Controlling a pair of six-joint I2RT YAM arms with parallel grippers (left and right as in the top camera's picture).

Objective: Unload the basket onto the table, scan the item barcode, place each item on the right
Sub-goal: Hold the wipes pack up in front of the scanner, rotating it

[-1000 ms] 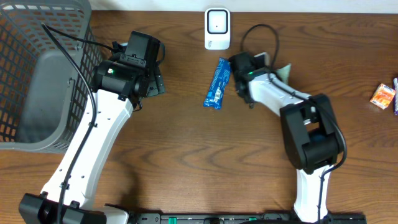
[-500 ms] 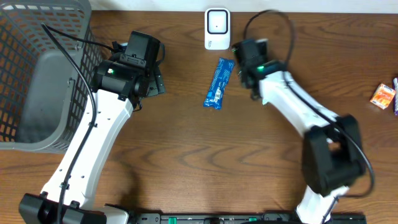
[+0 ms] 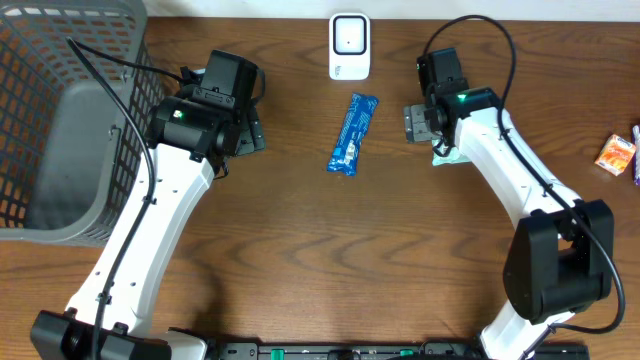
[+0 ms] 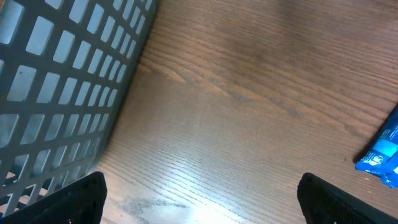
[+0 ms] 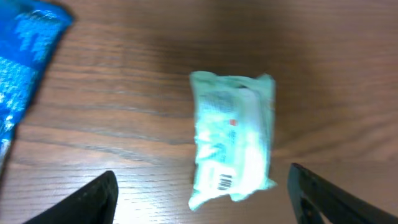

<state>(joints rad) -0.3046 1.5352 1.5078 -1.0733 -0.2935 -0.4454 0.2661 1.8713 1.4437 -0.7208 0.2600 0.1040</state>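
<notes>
While the right pincer (image 5: 200, 190) gapes, the blue packet (image 3: 352, 134) lies lengthwise toward the scanner (image 3: 348, 45).

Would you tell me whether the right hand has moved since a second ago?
Yes. The right hand has drawn rightward, away from the blue packet below the white scanner.
</notes>
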